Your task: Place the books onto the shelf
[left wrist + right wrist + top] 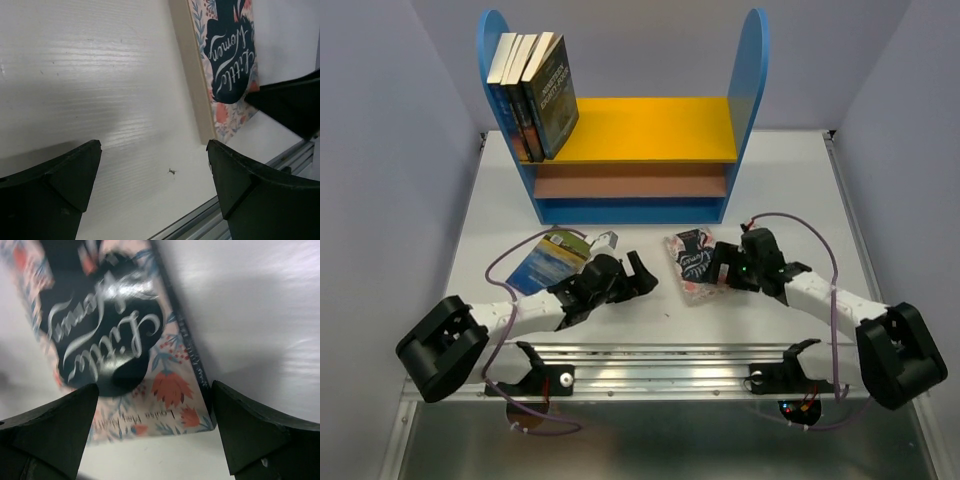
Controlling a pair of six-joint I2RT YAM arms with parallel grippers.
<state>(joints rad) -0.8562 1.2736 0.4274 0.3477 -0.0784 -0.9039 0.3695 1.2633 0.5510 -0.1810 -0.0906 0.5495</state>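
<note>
The left gripper [632,270] [155,175] stood with its fingers apart over bare table [790,180], holding nothing. Its own camera caught the pale page edge of the floral book [227,55] just to its right. The right gripper [716,266] [155,430] was spread wide too, a corner of that book [125,335] [690,262] lying flat between its fingers; I couldn't tell if they touched. Only from above could I see a blue book [548,262] under the left arm and, far back, the standing books [532,95] leaning at the left end of the shelf [750,80].
</note>
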